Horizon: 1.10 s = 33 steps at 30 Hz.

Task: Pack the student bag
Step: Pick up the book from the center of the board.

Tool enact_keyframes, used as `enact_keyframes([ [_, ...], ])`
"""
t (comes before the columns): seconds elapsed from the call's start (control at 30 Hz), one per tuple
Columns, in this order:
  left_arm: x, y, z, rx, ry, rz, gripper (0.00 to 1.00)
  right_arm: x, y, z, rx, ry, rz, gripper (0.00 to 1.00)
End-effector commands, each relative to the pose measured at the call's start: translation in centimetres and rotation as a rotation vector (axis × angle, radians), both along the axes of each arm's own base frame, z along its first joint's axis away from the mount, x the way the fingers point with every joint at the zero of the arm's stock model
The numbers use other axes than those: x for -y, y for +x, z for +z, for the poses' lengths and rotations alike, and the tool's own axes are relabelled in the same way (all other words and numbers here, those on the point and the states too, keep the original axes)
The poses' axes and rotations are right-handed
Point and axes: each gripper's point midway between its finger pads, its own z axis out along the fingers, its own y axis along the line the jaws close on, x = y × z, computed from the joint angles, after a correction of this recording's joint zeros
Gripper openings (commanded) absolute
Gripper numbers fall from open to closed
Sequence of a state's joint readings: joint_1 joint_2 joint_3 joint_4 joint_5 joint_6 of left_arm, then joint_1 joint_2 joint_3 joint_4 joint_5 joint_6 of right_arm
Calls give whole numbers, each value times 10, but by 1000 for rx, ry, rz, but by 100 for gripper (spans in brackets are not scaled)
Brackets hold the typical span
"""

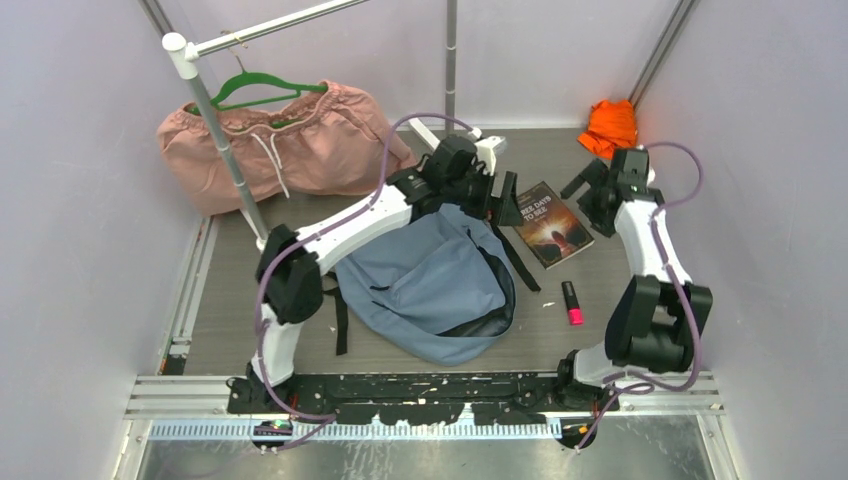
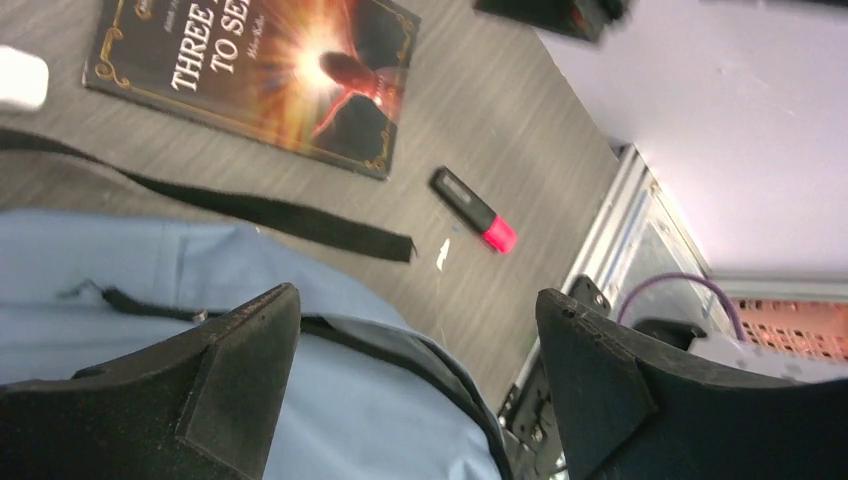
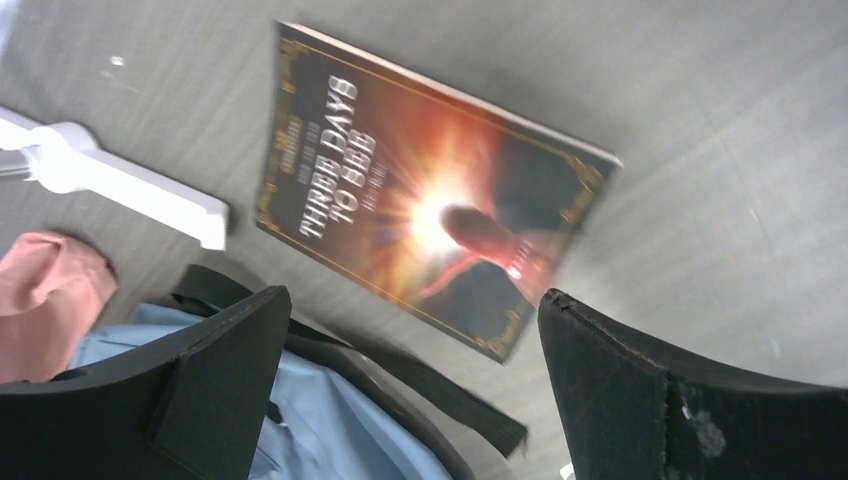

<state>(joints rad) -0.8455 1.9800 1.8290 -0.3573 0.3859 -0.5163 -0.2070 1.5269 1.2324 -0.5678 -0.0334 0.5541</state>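
Note:
The dusty-blue student bag (image 1: 430,285) lies flat in the middle of the table, with black straps (image 1: 515,258) trailing to its right. A dark book (image 1: 552,223) with an orange glow on its cover lies right of the bag. A pink and black highlighter (image 1: 572,303) lies nearer the front. My left gripper (image 1: 500,197) is open and empty above the bag's far right edge. In the left wrist view (image 2: 415,298) the bag (image 2: 150,280), book (image 2: 260,65) and highlighter (image 2: 473,209) all show. My right gripper (image 1: 588,190) is open and empty just right of the book (image 3: 430,190), above the table (image 3: 414,297).
A pink drawstring garment (image 1: 280,145) hangs on a green hanger from a white rack (image 1: 225,140) at the back left. The rack's white foot (image 3: 120,180) lies beside the book. An orange cloth (image 1: 610,125) sits in the back right corner. Walls enclose three sides.

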Motion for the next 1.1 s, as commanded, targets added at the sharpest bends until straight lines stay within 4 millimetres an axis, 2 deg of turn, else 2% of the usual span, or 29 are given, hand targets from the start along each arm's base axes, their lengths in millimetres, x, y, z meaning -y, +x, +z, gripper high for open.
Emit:
enact_keyframes([
  [0.0, 18, 34, 6, 72, -13, 11, 88, 14, -42, -21, 1, 32, -158, 100],
  [0.1, 31, 53, -2, 85, -19, -4, 88, -2, -61, -30, 29, 101, -149, 100],
  [0.2, 43, 70, -11, 92, -28, -26, 88, -7, -72, -38, 20, 115, -151, 100],
  [0.33, 59, 95, -23, 84, -73, -13, 88, -1, -82, -36, 3, 79, -168, 100],
  [0.37, 62, 101, -33, 82, -72, -1, 88, 1, -84, -34, 6, 73, -180, 100],
  [0.5, 73, 121, -52, 129, -87, 31, 87, 7, -89, -26, 37, 81, -226, 100],
  [0.63, 80, 134, -70, 177, -98, 54, 86, 8, -90, -22, 44, 96, -236, 100],
  [0.93, 90, 160, -90, 291, -90, 105, 88, 5, -93, -33, 21, 107, -220, 100],
  [1.07, 96, 162, -106, 259, -101, 125, 88, 5, -90, -38, 15, 113, -223, 100],
])
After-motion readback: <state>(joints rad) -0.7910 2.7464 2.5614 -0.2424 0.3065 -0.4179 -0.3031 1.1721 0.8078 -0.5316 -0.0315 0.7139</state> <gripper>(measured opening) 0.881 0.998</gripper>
